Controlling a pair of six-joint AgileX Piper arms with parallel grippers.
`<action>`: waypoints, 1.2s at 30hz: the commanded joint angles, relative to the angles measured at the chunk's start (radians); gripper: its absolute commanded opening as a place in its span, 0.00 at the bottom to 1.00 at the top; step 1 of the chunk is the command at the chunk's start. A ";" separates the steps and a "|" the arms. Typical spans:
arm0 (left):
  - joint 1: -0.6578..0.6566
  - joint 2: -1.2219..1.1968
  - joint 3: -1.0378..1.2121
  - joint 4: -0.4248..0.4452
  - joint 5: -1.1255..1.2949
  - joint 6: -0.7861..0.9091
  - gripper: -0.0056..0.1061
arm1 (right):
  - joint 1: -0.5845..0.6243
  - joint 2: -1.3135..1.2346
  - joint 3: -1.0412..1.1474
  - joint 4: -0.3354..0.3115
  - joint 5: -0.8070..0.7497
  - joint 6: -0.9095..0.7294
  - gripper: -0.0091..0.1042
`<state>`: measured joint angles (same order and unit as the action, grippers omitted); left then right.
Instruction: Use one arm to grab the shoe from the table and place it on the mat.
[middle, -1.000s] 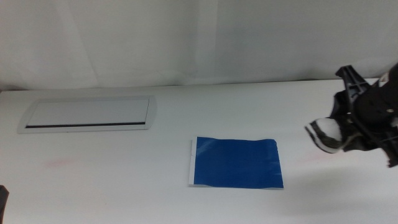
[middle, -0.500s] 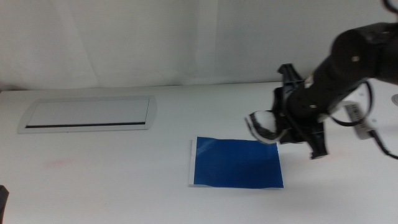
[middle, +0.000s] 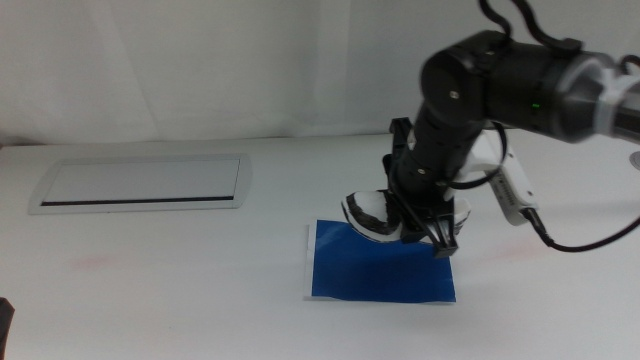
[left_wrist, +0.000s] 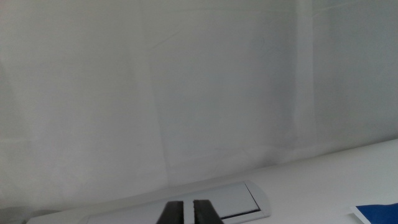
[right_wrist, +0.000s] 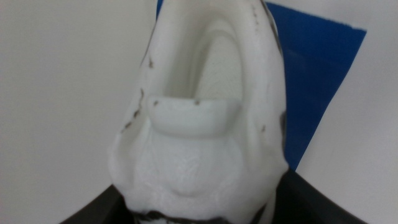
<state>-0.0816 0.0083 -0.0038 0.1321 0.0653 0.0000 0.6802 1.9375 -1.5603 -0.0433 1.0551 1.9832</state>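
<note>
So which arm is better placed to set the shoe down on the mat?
The right. The right gripper already holds the shoe just over the mat, while the left gripper waits by the table's near left edge.

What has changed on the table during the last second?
The right claw, shut on the shoe, has carried it from the table's right side leftward to above the blue mat's far edge. The mat, the grey panel and the waiting left claw stayed in place.
</note>
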 joint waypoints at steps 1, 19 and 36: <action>0.003 -0.040 0.041 -0.009 -0.009 -0.007 0.02 | 0.015 0.033 -0.057 -0.025 0.064 0.030 0.06; 0.003 -0.040 0.041 -0.009 -0.009 -0.007 0.02 | 0.036 0.146 -0.082 -0.036 0.076 0.133 0.06; 0.003 -0.040 0.041 -0.009 0.000 -0.007 0.02 | 0.036 0.205 -0.082 -0.021 0.029 0.133 0.06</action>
<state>-0.0816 0.0083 -0.0038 0.1321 0.0653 0.0000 0.7156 2.1399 -1.6367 -0.0614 1.0888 2.1103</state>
